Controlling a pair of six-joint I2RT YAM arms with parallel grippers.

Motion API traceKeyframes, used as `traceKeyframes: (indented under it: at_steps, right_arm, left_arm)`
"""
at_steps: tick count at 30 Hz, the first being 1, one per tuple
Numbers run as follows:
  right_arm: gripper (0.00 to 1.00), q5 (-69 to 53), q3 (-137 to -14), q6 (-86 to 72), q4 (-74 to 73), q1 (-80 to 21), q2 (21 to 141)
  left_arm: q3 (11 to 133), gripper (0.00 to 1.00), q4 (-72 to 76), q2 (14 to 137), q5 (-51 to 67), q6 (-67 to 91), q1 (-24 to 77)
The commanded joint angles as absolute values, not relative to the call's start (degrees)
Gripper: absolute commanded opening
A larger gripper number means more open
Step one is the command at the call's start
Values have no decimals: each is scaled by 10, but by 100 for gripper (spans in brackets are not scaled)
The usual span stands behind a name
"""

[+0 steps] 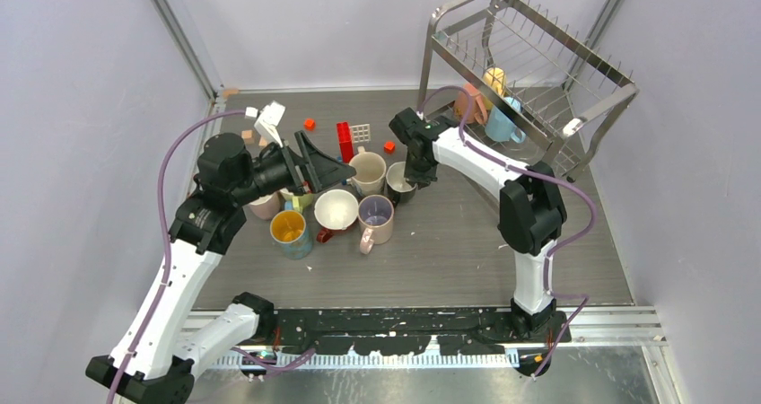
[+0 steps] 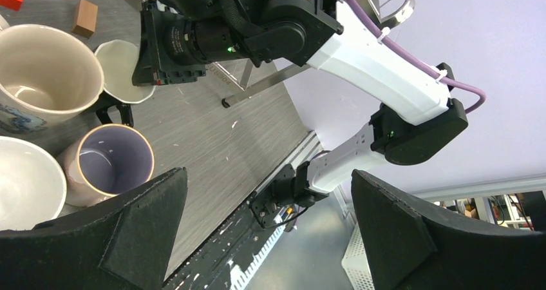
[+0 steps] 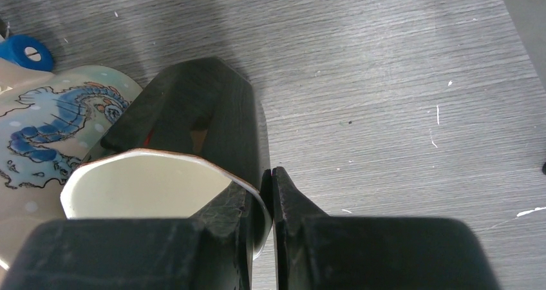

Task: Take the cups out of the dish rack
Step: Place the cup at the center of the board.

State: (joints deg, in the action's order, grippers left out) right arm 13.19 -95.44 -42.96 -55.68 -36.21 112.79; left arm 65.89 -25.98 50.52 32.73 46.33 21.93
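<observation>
- Partly done: the dish rack (image 1: 547, 45) stands at the far right corner of the tabletop (image 1: 467, 242), and most of the cups are already out of it.
- At least five unloaded cups stand upright, grouped close together left of the tabletop's middle. They are a beige cup (image 1: 368, 172) with a blue dragon print, a dark red cup (image 1: 336, 211) with a white inside, a pink cup (image 1: 375, 220), a teal cup (image 1: 291, 232), and a pale pink cup (image 1: 265, 205) half hidden under the left arm.
- The step in hand is the black cup (image 1: 399, 184). The right end effector (image 1: 415, 172) is clenched on its rim, one finger inside and one outside. The cup is upright, just beside the beige cup on that cup's right. It looks to be at the tabletop, but I cannot tell whether its base has touched down.
- The left end effector (image 1: 319, 166) is spread wide and grasps nothing. It hangs over the group of cups.
- Left to do, as far as I can see, are three cups in the rack's lower tier: a yellow cup (image 1: 494, 79), a light blue cup (image 1: 502, 124) and a tan cup (image 1: 468, 103).
</observation>
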Motion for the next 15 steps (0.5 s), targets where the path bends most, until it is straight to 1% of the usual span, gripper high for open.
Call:
traceKeyframes:
  at_steps: [1,7,15]
  right_arm:
    - [16,124,-945,-452,-524,-365,1082]
    - [22,128,-943,-454,-525,-368,1070]
    - [36,139,-955,-449,-538,-370,1059]
  left_arm:
    - [654,100,-221,505,345,470,215]
    - [649,100,-218,506,348,471,215]
    - [641,100,-210,507,350,476,215]
